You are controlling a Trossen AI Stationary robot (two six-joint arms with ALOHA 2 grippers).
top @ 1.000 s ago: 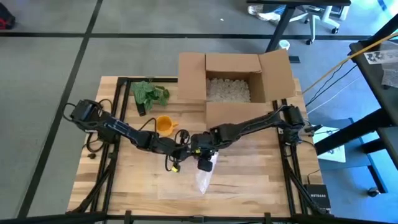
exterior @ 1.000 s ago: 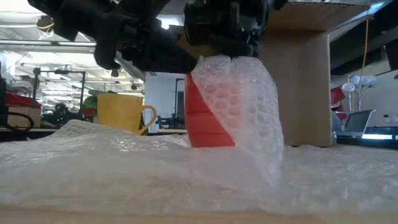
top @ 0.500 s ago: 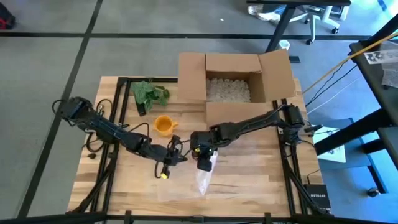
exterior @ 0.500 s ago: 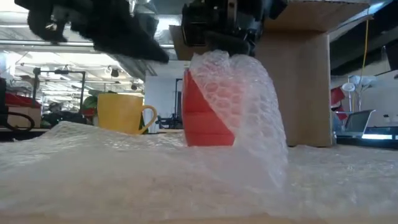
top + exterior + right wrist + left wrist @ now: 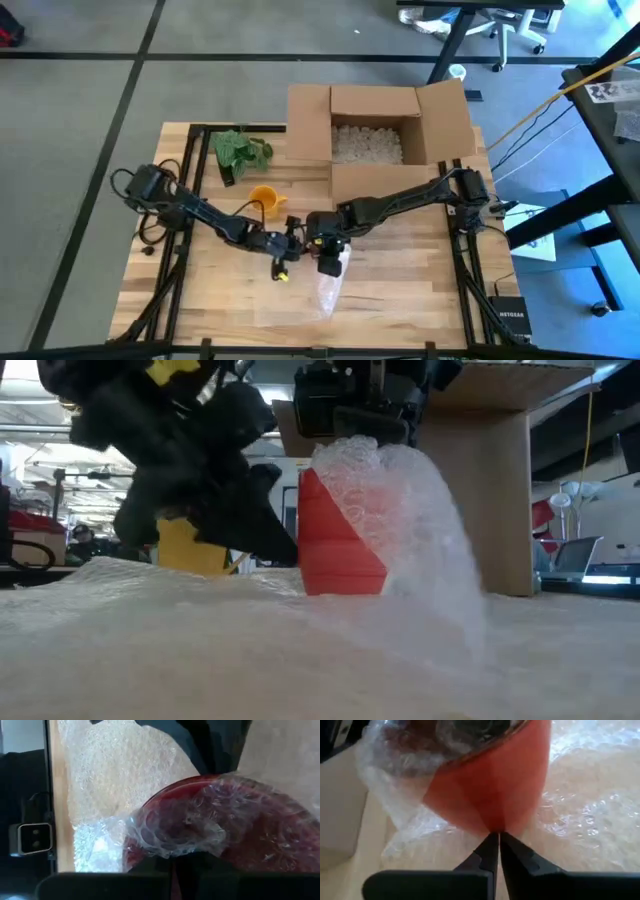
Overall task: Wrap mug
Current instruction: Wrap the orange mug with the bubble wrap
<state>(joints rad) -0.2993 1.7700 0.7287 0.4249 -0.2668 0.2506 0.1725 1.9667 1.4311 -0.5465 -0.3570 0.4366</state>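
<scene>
My right pincer is pinching bubble wrap onto the red mug while my left pincer is squeezed tight beside it.

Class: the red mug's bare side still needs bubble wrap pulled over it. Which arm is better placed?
Probably the left. Its end effector, fingers closed, sits at the red mug's bare side; the right end effector pins bubble wrap on top.

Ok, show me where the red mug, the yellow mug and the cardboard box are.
red mug [image 5: 335, 550]: low view, on its bare red side.
yellow mug [image 5: 262, 199]: high view, on its rim, seen from above.
cardboard box [image 5: 308, 125]: high view, on its left flap.
</scene>
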